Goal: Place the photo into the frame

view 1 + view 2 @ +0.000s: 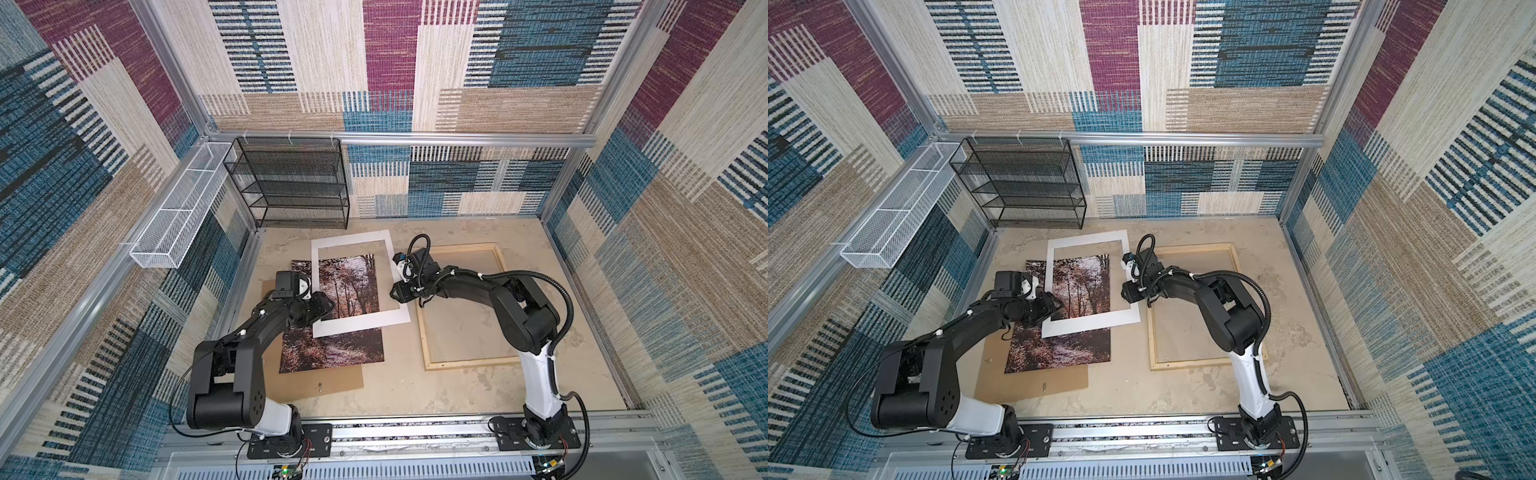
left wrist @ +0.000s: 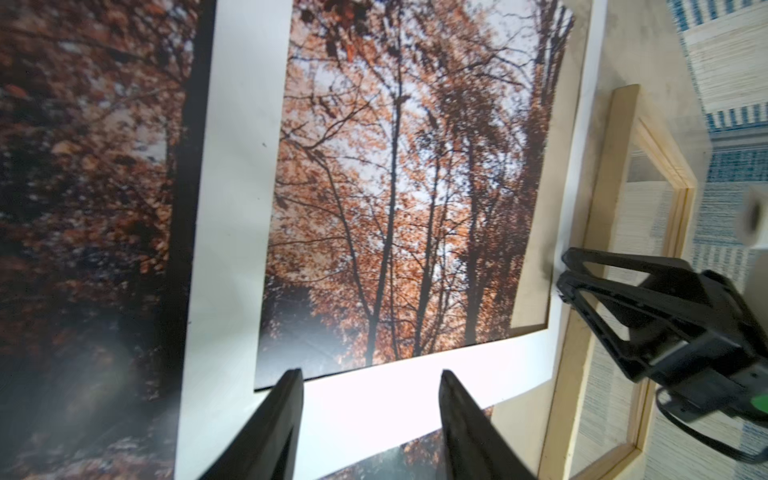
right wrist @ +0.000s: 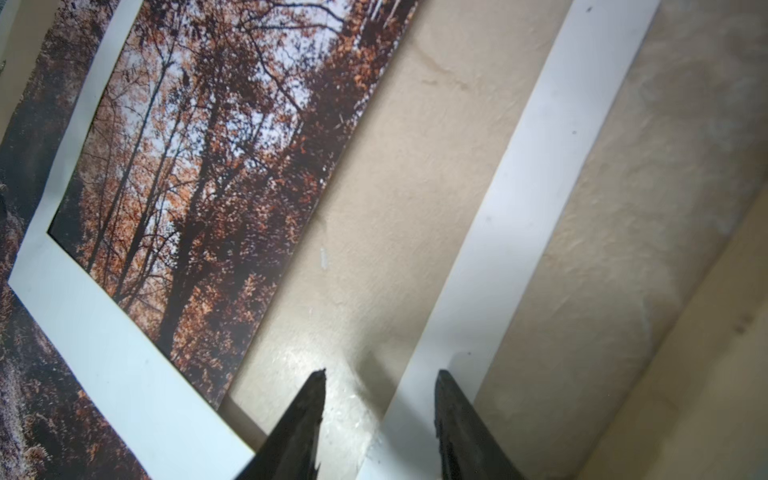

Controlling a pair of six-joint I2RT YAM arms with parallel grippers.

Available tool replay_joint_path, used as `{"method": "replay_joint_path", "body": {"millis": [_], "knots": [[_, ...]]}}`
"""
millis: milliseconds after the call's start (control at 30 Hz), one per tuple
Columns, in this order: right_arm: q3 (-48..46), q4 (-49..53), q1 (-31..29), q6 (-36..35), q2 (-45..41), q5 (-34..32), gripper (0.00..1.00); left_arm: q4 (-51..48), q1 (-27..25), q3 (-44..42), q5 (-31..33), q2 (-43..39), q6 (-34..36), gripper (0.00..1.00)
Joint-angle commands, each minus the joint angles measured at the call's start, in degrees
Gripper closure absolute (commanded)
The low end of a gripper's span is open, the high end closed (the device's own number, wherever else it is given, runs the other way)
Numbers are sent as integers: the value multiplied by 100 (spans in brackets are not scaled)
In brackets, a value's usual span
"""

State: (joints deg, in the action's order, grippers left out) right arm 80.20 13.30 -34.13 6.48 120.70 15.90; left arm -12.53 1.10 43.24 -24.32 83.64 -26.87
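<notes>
Tabletop (image 1: 415, 386): beige, mottled; patterned fabric walls on three sides.
Photo (image 1: 332, 353): flat, picture side up, left of centre, on brown backing board (image 1: 332, 381). Far half under white mat (image 1: 361, 322), trees showing thru mat window; near half bare.
Photo vs left fingers (image 2: 282, 424): tips over mat's near strip, just beside its near-L corner. Mat btwn tips & photo; photo visible on both sides of that strip.
Photo vs right fingers (image 3: 303, 415): at mat's R strip, one tip over bare table inside window, other over the strip. Photo's R edge apart from both tips, bare table btwn.
Left gripper (image 2: 372, 374): fingers spread, clear gap btwn tips. Contact w/ mat: can't tell.
Right gripper (image 3: 380, 374): fingers spread, gap btwn tips. Contact w/ mat: can't tell.
Mat: skewed vs photo; dark shadow band on photo along its L strip in left wrist view.
Frame (image 1: 469, 363): pale wood, flat on table R of photo, table showing thru pane.
Edges: photo's R edge & frame's L rail apart, bare table strip btwn. Mat's near-R corner just beside frame's L rail. Photo's near edge short of board's near edge.
Room: bare table on near side of photo & frame, also R of frame up to wall. Far-L corner taken by black mesh rack (image 1: 291, 183); white mesh basket (image 1: 174, 224) on L wall, above table.
</notes>
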Motion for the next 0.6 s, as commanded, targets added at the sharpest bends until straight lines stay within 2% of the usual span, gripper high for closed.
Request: {"method": "replay_joint_path", "body": {"millis": [0,267,400,567], "knots": [[-48,393,-6,-50,-28,-6,55,266,6,-70,-304,-160,-79,43],[-112,367,-6,-59,-93,1,55,207,6,-117,-240,-289,-151,43],[-91,403,-6,-43,-73,-94,55,-651,-41,-72,739,-273,-404,45],[-27,443,-6,20,0,-261,55,-1165,-62,-519,1458,-828,-483,43]]}}
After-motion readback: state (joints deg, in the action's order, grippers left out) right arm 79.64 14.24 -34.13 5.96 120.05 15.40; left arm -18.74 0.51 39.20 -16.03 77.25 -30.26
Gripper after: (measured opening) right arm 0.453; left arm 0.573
